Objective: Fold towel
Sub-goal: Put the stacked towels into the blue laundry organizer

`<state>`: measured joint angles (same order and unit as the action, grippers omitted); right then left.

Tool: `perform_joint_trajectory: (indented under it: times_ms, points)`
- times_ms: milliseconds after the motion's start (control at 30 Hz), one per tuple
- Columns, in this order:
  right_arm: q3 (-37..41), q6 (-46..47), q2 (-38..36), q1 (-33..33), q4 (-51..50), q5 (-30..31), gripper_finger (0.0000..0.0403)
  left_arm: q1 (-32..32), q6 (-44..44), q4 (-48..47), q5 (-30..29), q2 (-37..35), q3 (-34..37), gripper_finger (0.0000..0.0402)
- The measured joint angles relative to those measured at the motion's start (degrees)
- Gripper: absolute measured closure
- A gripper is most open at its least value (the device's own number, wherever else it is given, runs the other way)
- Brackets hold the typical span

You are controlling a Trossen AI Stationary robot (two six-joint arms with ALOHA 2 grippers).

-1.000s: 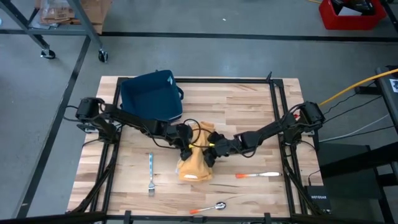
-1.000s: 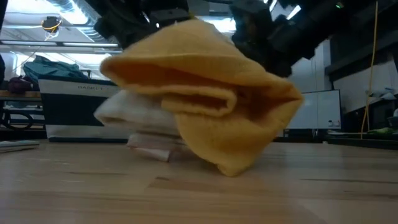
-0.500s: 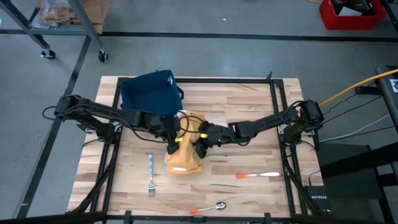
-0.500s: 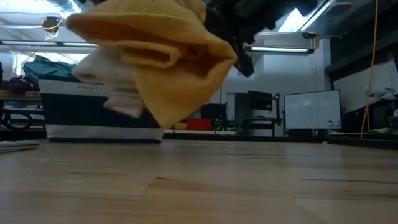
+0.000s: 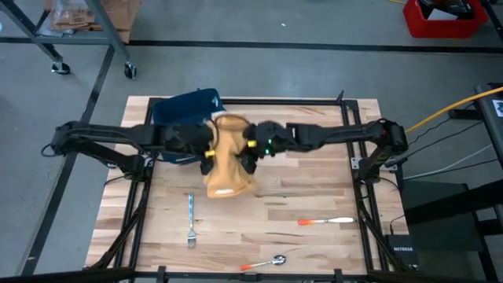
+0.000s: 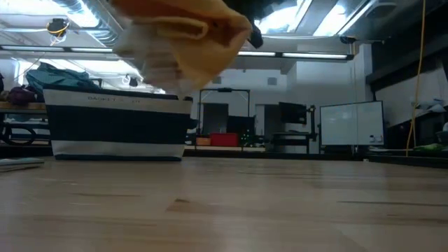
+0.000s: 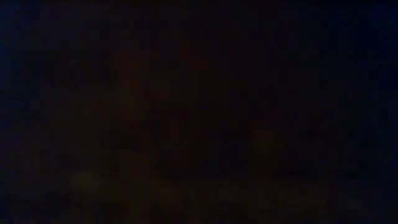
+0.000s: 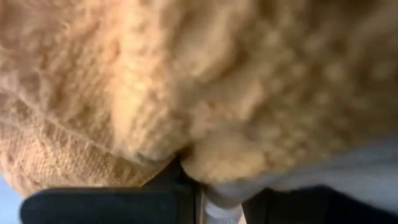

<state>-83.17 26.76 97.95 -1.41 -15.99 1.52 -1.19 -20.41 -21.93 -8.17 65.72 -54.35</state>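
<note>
The yellow towel point(image 5: 226, 161) hangs bunched and folded over itself above the table's middle, next to the blue basket point(image 5: 185, 119). In the low view the towel point(image 6: 183, 33) is high above the tabletop, a pale underside showing at its lower left. My left gripper point(image 5: 207, 150) is at the towel's left side and my right gripper point(image 5: 249, 149) at its right side, both shut on it. Towel fills the right wrist view point(image 8: 205, 81). The left wrist view is black. My left gripper holds the towel's left side point(image 5: 214, 149), slanting downward from the table's left. The cloth hides its fingers, so the layers cannot be told. The towel hangs clear of the table. My right gripper has a bunched fold of the towel point(image 8: 198, 160) between its fingers, several layers thick. It comes in from the table's right, slanting a little downward. The towel droops below the hold, slack and clear of the table.
The blue basket point(image 6: 117, 126) stands at the far left of the table, just behind the towel. A fork point(image 5: 190, 218) lies near left, an orange-handled knife point(image 5: 325, 222) near right, and a spoon point(image 5: 267, 261) at the near edge.
Both grippers have risen and gone toward the table's far edge and a little left, toward the blue basket, still shut on the towel. The towel has gone from low over the table to hanging high and clear, and stays bunched.
</note>
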Motion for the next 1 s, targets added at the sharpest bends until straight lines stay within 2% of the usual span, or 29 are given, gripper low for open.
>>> perform_joint_trajectory:
  times_ms: [133, 267, 400, 467, 700, 867, 1000]
  points:
    - [-1.83, -0.47, 0.28, -3.48, 3.71, -2.41, 0.0329, 1.93, 1.45, -0.11, -3.54, -4.61, 0.00, 0.0343]
    - [-2.88, -0.42, 1.50, -6.68, 12.85, -3.70, 0.0329, 4.74, 1.57, 0.49, -7.11, -7.97, -0.27, 0.0343]
    - [-3.48, -0.28, 2.67, -9.24, 23.14, -3.06, 0.0329, 8.13, 1.12, 7.41, -11.96, -9.71, -0.38, 0.0343]
    - [-3.83, 0.14, 3.20, -10.40, 27.33, -3.00, 0.0329, 9.55, 0.01, 8.22, -12.57, -10.28, -0.78, 0.0343]
    - [-3.57, 4.56, 8.26, -12.20, 33.72, -5.63, 0.0329, 12.75, -6.11, 3.03, -13.53, -10.34, -0.31, 0.0343]
    - [-3.57, 6.22, 12.48, -12.16, 36.37, -6.29, 0.0329, 13.21, -12.22, -6.54, -16.65, -10.72, -0.20, 0.0343]
    - [-5.02, 6.47, 16.09, -11.91, 36.07, -7.70, 0.0329, 13.58, -17.60, -16.48, -16.81, -10.83, -0.17, 0.0343]
